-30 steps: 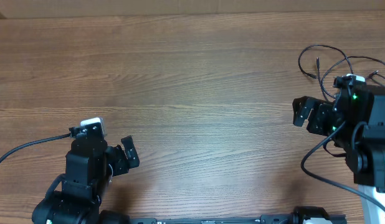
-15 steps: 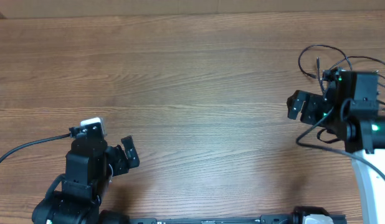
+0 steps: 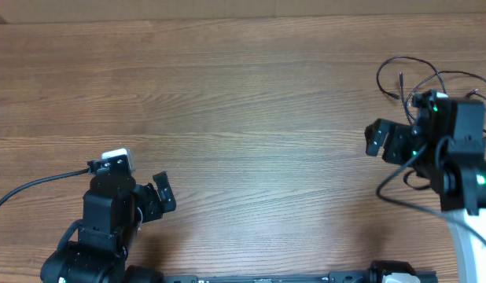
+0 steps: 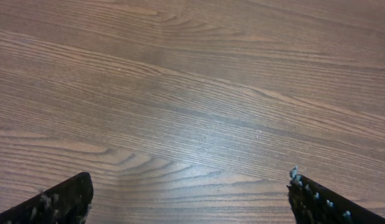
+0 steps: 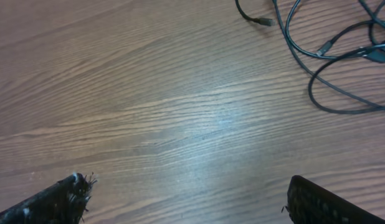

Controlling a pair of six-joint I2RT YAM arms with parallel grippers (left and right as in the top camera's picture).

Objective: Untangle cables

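A tangle of thin black cables (image 3: 412,75) lies at the far right of the wooden table, partly hidden under my right arm. In the right wrist view the cable loops (image 5: 332,56) sit at the top right, with a loose plug end (image 5: 262,20). My right gripper (image 3: 378,140) is open and empty, just left of and below the tangle; its fingertips frame bare wood (image 5: 186,196). My left gripper (image 3: 160,192) is open and empty at the near left, over bare wood (image 4: 189,199), far from the cables.
The left arm's own black cable (image 3: 31,189) trails off the left edge. A white link of my right arm shows at the near right corner. The table's far edge (image 3: 243,17) runs along the top.
My right arm shifted up and left toward the cables, then settled slightly back right. The left arm has not moved. The cables lie as before.
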